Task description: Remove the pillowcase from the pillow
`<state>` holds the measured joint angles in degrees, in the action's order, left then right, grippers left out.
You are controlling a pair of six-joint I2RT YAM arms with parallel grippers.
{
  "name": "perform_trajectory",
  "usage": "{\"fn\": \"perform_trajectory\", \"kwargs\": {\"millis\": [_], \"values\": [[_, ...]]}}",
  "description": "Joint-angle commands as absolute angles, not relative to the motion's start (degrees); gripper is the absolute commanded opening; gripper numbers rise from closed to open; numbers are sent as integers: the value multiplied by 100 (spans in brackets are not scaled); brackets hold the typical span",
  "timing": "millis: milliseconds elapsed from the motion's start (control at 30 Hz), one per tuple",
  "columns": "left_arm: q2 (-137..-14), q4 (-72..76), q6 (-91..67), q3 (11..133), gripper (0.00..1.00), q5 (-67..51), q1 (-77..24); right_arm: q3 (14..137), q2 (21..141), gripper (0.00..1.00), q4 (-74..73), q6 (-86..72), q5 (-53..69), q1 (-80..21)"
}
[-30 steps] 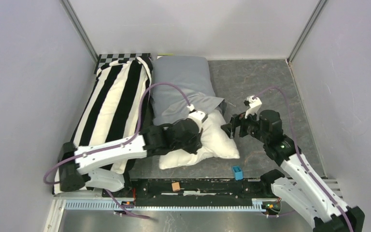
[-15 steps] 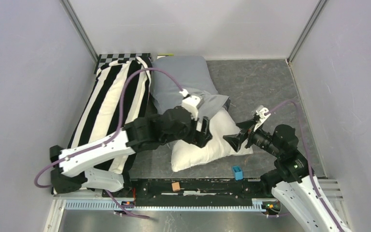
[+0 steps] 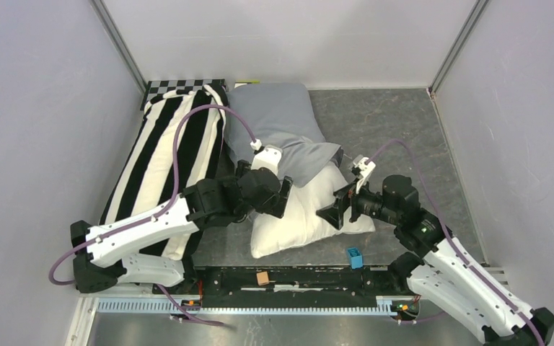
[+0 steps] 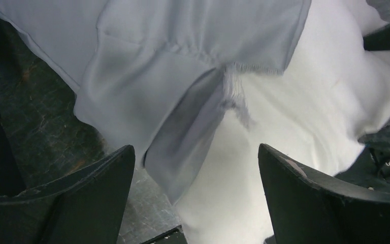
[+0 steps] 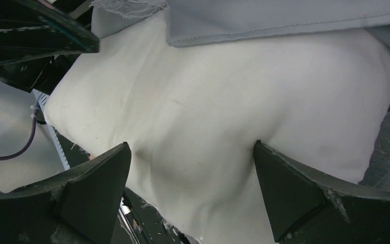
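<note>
The pillow (image 3: 310,216) lies by the counter's (image 3: 389,122) near edge, its far half inside the pillowcase (image 3: 274,119). Both jaws apart, empty: left pincer (image 4: 195,152) over the hem, right pincer (image 5: 193,147) over bare pillow, likely to pull 2 opposite ways.

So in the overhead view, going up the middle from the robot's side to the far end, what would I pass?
small orange block on the black rail → white pillow → blue-grey pillowcase → back wall

1 white pillow (image 3: 310,213), 1 striped pillow (image 3: 166,151), 1 pillowcase (image 3: 274,119)
</note>
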<state>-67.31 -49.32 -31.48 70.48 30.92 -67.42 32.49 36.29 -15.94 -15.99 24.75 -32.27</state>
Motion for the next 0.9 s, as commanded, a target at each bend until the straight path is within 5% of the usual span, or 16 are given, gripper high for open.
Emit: {"fn": "perform_trajectory", "kwargs": {"millis": [0,267,567,867], "values": [[-6844,-4533,-2771,7019,95,3071,-6459,3702,3996,98,-1364,-1712,1455,-4161],[-7001,-4175,-2566,6731,80,2681,-5678,4280,4468,98,-1719,-1687,-741,-5579],[-6955,-3902,-2531,6323,46,2514,-5122,5403,5546,98,-2362,-1518,-2579,-7441],[-6712,-3759,-2548,6196,26,2243,-4858,4925,6566,98,-1893,-1628,-3077,-7673]]}}
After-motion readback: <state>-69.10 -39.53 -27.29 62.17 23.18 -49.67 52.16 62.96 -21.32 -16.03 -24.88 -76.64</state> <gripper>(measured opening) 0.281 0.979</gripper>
